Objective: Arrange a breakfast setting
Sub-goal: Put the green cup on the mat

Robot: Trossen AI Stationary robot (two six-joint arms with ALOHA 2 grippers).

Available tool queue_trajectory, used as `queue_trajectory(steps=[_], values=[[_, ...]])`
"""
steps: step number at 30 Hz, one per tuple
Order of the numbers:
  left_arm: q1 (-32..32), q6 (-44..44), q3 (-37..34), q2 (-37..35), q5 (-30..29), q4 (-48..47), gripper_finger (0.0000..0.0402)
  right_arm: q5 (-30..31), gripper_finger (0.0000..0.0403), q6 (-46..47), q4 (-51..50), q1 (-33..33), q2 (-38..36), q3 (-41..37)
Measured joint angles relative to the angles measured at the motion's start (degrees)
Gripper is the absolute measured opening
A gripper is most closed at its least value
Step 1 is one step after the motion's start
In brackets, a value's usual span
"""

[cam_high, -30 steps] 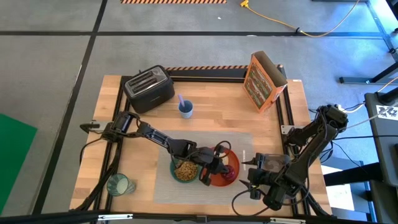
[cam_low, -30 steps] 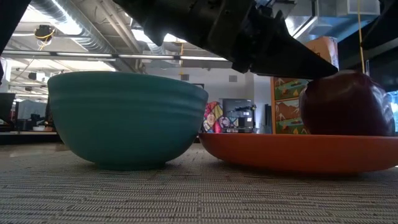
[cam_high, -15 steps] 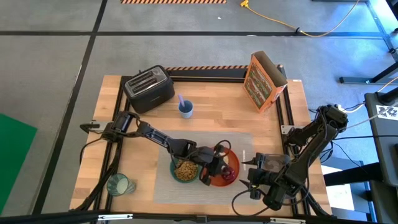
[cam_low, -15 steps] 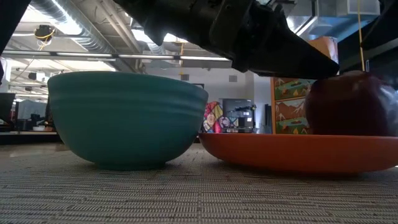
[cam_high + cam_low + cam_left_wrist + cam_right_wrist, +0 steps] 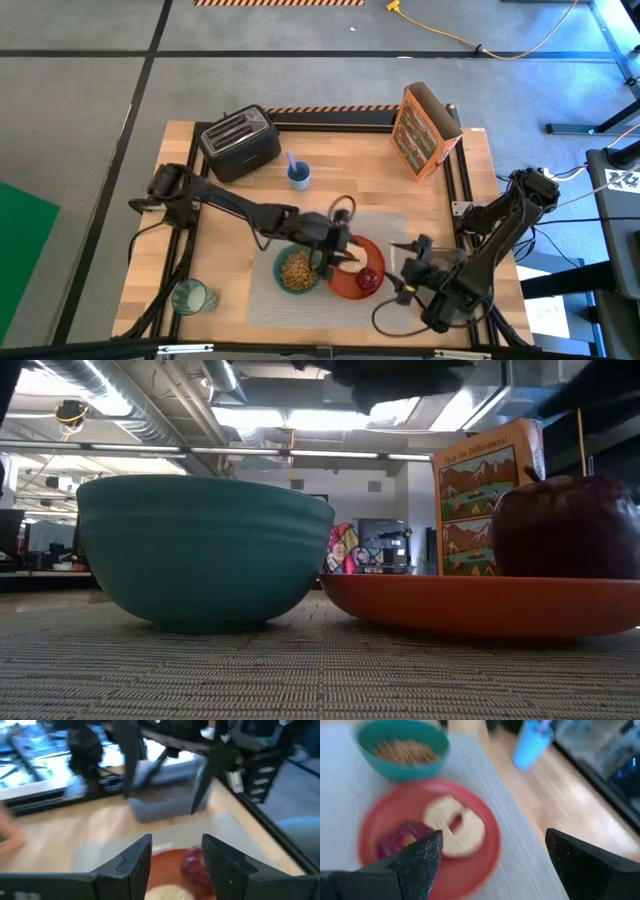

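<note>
We see the left pincer [image 5: 338, 248] spread, empty, above the plate [image 5: 347, 288]; apple [image 5: 369, 281] and bagel half rest there (right pincer [image 5: 405, 270] spread beside). Descending carelessly could nudge the apple off.

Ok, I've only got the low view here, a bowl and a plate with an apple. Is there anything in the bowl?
Observer: Yes, the teal bowl holds brown cereal.
Operator: Anything on the plate besides the apple?
Observer: A bagel half lies beside the apple on the orange-red plate.
Operator: Where's the left gripper?
Observer: The left gripper hovers above the plate, open and holding nothing.
</note>
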Motion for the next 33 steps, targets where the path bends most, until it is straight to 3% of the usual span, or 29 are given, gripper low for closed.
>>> queue_trajectory(steps=[7, 12, 16, 23, 26, 30, 33], values=[[1.0, -5.1, -15.1, -14.4, -10.2, -0.8, 0.0169, -4.4, 0.0339, 8.7, -9.4, -3.9, -1.4, 0.0], [0.5, -9.7, -25.9, -25.6, -21.3, -2.4, 0.0169, -7.4, 0.034, 5.6, -7.6, -7.7, -2.0, 0.0], [0.6, -13.6, -31.2, -34.0, -26.7, -6.0, 0.0169, -10.4, 0.034, -0.3, -1.8, -11.9, -2.0, 0.0], [0.6, -20.6, -32.9, -43.0, -35.2, -15.6, 0.0169, -12.4, 0.0339, -14.1, 11.9, -18.8, -2.0, 0.0], [0.6, -20.4, -32.9, -45.3, -36.2, -19.2, 0.0169, -13.6, 0.0339, -22.3, 19.5, -21.8, -2.0, 0.0], [2.4, -20.1, -32.9, -46.0, -37.6, -20.2, 0.0169, -21.4, 0.0339, -32.5, 28.4, -26.3, -1.9, 0.0], [6.2, -18.9, -33.1, -44.5, -34.3, -19.5, 0.0169, -23.5, 0.0339, -36.3, 30.1, -29.7, -1.9, 0.0]])
